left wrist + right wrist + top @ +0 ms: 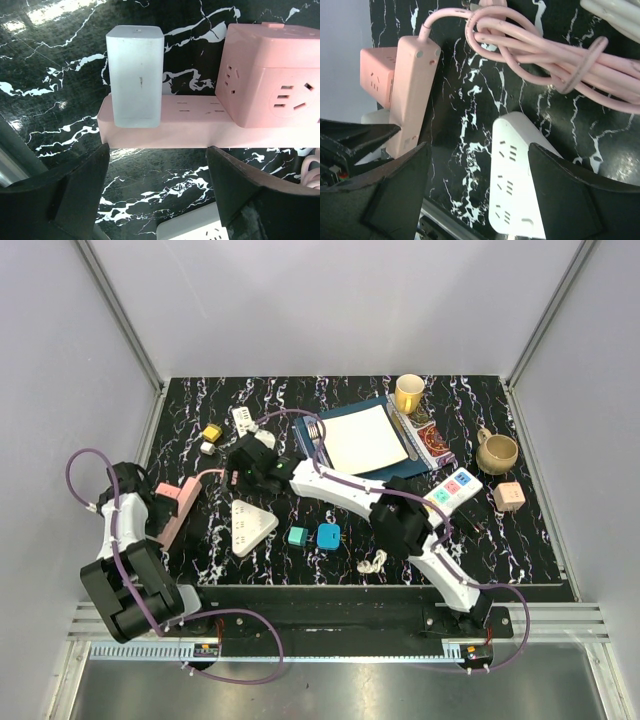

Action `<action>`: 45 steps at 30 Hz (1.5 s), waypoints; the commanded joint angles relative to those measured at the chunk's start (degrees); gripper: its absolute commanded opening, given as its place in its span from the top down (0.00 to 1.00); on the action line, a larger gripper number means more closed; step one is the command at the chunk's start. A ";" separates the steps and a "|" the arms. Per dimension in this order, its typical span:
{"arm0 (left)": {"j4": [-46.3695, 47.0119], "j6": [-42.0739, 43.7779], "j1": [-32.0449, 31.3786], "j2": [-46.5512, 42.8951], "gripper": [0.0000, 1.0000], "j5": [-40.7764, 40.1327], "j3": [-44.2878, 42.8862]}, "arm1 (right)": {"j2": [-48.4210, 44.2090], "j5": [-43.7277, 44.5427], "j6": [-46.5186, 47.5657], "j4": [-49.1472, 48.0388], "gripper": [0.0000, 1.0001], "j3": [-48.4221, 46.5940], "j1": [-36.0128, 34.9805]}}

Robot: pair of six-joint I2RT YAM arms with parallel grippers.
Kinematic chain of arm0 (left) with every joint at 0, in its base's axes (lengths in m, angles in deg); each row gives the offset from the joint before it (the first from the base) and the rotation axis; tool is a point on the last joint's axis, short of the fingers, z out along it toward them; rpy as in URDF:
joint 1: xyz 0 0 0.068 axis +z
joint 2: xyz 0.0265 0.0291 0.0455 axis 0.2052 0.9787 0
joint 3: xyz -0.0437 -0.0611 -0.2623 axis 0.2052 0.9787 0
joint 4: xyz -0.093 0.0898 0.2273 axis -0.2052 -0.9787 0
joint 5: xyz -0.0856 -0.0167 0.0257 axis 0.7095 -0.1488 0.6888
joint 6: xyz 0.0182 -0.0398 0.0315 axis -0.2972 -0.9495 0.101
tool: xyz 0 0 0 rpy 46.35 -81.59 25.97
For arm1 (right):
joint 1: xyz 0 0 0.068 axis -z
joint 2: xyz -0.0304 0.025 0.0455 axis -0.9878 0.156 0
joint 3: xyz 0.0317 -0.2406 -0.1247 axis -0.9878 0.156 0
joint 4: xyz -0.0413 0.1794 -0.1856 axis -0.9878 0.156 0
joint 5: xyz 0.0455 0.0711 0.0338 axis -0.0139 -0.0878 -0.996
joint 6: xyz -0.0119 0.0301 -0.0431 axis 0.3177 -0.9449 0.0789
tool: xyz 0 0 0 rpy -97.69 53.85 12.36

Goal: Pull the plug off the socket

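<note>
L gripper [157, 162] wide open, holding nothing; its two dark fingers fill the bottom corners of the L wrist view w/ bare table [50, 75] and the corner of a white strip between them. Plug [135, 75], a white block, stands upright in the pink strip [195, 127] at upper centre of that view, just beyond the fingertips, untouched; pink cube [270, 75] sits on the strip at upper right, narrow gap between it and the plug. In the top view the strip lies at left-centre of frame, right by the L arm's wrist. R gripper [479, 150] also open, nothing held; fingers at the bottom corners of the R wrist view. In that view the strip's cable end is upper left w/ the cube on its far side; the pink cable [545, 55] is coiled across the top right; a white strip [512, 190] lies lower centre, partly behind the finger at lower right; can't tell if they touch.
</note>
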 commanded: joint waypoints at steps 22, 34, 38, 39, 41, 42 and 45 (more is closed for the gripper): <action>-5.74 -9.10 -0.23 -11.71 0.16 -18.37 -4.15 | 17.82 0.22 -4.72 3.22 0.19 -26.05 0.05; -8.22 -9.46 6.35 -1.06 0.12 -22.68 -11.20 | 16.85 -0.14 -9.54 3.04 0.22 -23.94 -1.18; -5.68 -7.79 8.90 1.75 0.12 -18.21 -9.97 | 16.50 -0.22 -8.93 2.86 0.22 -23.15 -1.10; -4.71 -7.09 9.52 3.06 0.12 -14.11 -9.79 | 16.33 -0.14 -8.93 2.69 0.22 -22.98 -1.27; -4.00 -5.42 9.70 4.83 0.12 -11.18 -9.87 | 16.15 -0.31 -8.75 2.51 0.22 -22.53 -1.27; -4.09 -4.98 9.70 6.14 0.12 -9.43 -9.87 | 16.06 -0.31 -8.58 2.42 0.22 -22.45 -1.18; -3.13 -3.83 10.22 7.99 0.11 -7.75 -9.26 | 16.06 -0.75 -8.31 2.16 0.22 -22.18 -1.36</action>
